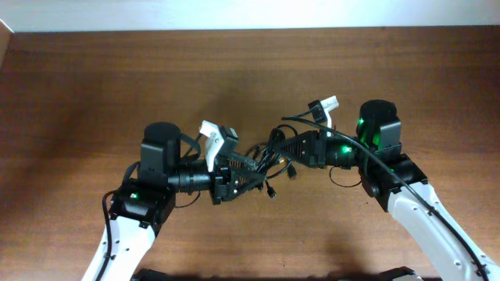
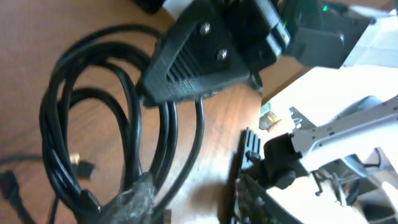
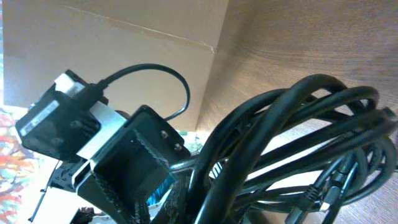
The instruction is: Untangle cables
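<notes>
The cables [image 1: 271, 156] are a bundle of thin black loops in mid-table, between my two grippers. In the left wrist view the cables [image 2: 68, 124] coil at the left, with a gold-tipped plug [image 2: 84, 167] among them. My left gripper [image 2: 193, 199] is open; one strand crosses the gap and others run beside its left finger [image 2: 140, 193]. My right gripper [image 2: 155, 93] is shut on the cables from the side. In the right wrist view the cables [image 3: 298, 124] fan out from my right gripper [image 3: 205, 199], which is clamped on them. Overhead, the left gripper [image 1: 248, 173] and right gripper [image 1: 283, 150] nearly touch.
The brown wooden table [image 1: 94, 86] stretches wide on both sides of the arms. A pale wall strip [image 1: 234, 12] borders its far edge. Two loose plug ends [image 1: 272, 190] hang below the bundle. A thick arm cable [image 1: 375, 160] arcs over the right arm.
</notes>
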Tool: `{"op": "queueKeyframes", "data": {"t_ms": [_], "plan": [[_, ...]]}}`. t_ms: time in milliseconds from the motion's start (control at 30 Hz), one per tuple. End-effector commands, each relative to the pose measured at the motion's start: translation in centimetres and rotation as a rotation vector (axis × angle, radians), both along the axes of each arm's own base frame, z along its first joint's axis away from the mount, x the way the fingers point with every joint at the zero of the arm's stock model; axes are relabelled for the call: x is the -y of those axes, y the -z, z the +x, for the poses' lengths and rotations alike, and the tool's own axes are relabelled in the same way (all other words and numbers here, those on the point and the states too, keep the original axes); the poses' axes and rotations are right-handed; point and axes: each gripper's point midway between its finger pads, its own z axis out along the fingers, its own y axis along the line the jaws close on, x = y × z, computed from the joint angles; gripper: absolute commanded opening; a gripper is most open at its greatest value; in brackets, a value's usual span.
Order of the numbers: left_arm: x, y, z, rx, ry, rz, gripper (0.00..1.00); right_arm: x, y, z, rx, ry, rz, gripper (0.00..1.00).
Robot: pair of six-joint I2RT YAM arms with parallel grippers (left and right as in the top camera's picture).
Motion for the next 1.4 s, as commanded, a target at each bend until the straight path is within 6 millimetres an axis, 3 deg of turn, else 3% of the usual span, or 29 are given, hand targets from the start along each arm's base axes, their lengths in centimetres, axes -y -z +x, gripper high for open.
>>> {"op": "queueKeyframes", "data": {"t_ms": [0, 167, 267, 333, 400, 433, 533, 600, 667, 767, 867, 933, 1000, 1267, 1367], "plan": [[-0.2, 0.5, -0.7, 0.091, 0.038, 0.045, 0.51, -0.3, -0.7, -0.6, 0.023, -0.044, 0.024, 0.04], [-1.6, 3.0, 0.8, 0.065, -0.084, 0.181, 0.52, -0.4, -1.0, -1.2, 0.023, -0.078, 0.040, 0.04], [-2.7, 4.6, 1.5, 0.035, -0.158, 0.269, 0.68, -0.4, -1.0, -1.2, 0.022, -0.081, 0.041, 0.04], [-3.1, 5.1, 1.7, 0.025, -0.177, 0.294, 0.68, -0.5, -1.2, -1.1, 0.036, -0.081, 0.044, 0.04], [-3.0, 5.0, 1.7, 0.026, -0.177, 0.293, 0.81, -0.5, -1.3, -1.1, 0.049, -0.081, 0.047, 0.04], [-2.9, 5.0, 1.5, 0.024, -0.169, 0.286, 0.86, -0.5, -1.4, -1.1, 0.049, -0.080, 0.047, 0.04], [-1.8, 3.9, 0.1, 0.012, -0.080, 0.203, 0.87, -0.5, -1.3, -1.1, 0.049, -0.080, 0.047, 0.04], [-1.9, 3.9, 0.0, 0.004, -0.081, 0.206, 0.99, -0.5, -1.4, -1.1, 0.049, -0.081, 0.047, 0.04], [-1.8, 3.5, -0.4, 0.011, -0.074, 0.195, 0.99, -0.5, -1.3, -1.1, 0.048, -0.081, 0.047, 0.04], [-1.7, 0.2, -2.3, 0.113, -0.040, 0.122, 0.99, -0.5, -1.4, -1.1, 0.048, -0.081, 0.047, 0.04], [-3.7, -0.3, -1.4, 0.209, -0.190, 0.215, 0.99, -0.5, -1.3, -1.1, 0.048, -0.081, 0.047, 0.04], [-7.1, 1.0, 0.4, 0.234, -0.402, 0.385, 0.99, -0.5, -1.3, -1.1, 0.048, -0.081, 0.047, 0.04], [-8.3, 2.1, 1.1, 0.225, -0.450, 0.461, 0.99, -0.5, -1.3, -1.1, 0.048, -0.081, 0.047, 0.04], [-7.7, 7.8, 2.9, 0.056, -0.369, 0.569, 0.99, -0.5, -1.4, -1.2, 0.047, -0.091, 0.051, 0.04], [-5.9, 7.8, 2.5, 0.026, -0.286, 0.491, 0.99, -0.5, -1.4, -1.2, 0.047, -0.091, 0.051, 0.04]]}}
